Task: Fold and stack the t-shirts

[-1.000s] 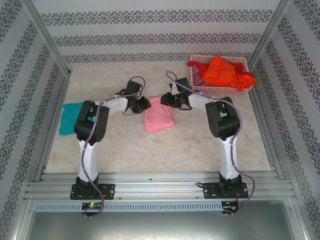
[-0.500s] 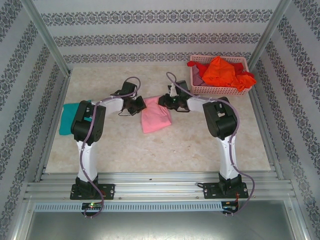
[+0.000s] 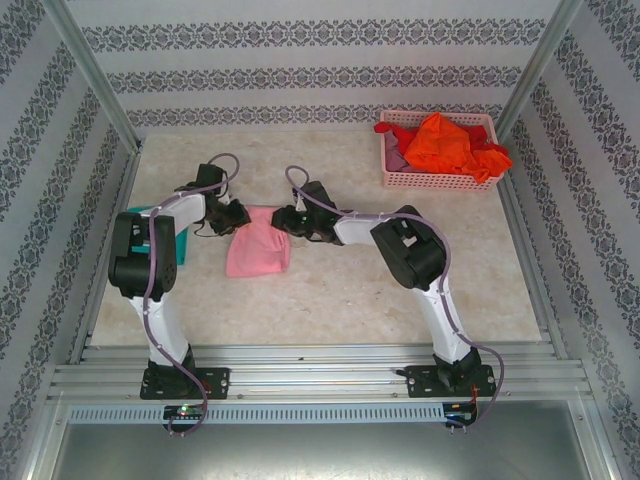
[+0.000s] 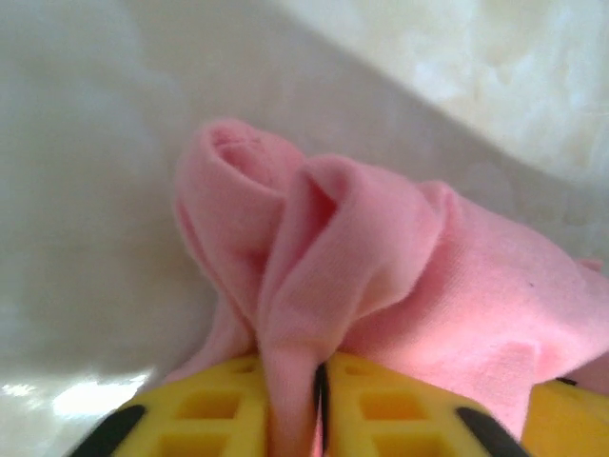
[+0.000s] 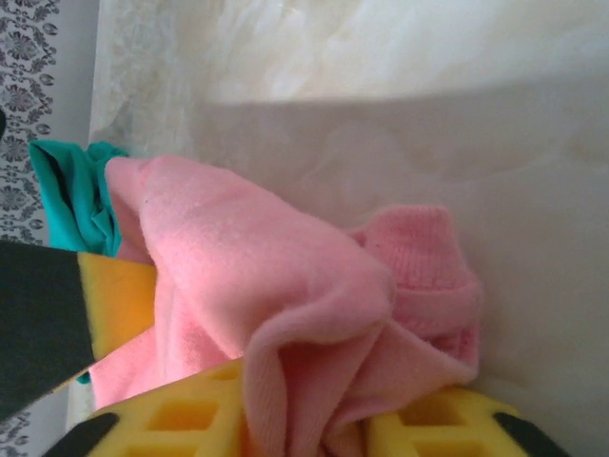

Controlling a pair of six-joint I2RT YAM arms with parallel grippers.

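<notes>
1. A soft pink t-shirt (image 3: pixel 258 255) lies folded in a fairly flat, rough rectangle left of centre on the table (image 3: pixel 330 300). Its knit cloth is rolled into thick, rounded folds at the grippers.
2. The left gripper (image 3: pixel 237 218) has its yellow, lattice-moulded fingers (image 4: pixel 205 414) closed tight on a pleat at the t-shirt's far left corner. The right gripper (image 3: pixel 283 220) pinches a fold at the far right corner between matching yellow fingers (image 5: pixel 428 419).
3. Two grippers hold one garment between them. One teal t-shirt (image 5: pixel 71 195) lies just beside it at the table's left edge. One pink plastic lattice basket (image 3: pixel 440 182) stands at the far right corner, heaped with an orange t-shirt (image 3: pixel 440 140), a red t-shirt (image 3: pixel 490 155) and a strip of mauve cloth (image 3: pixel 396 158).
4. The tabletop is pale cream and marbled. The walls (image 3: pixel 320 60) carry grey damask bands, and ribbed aluminium rails (image 3: pixel 320 375) edge the near side.
</notes>
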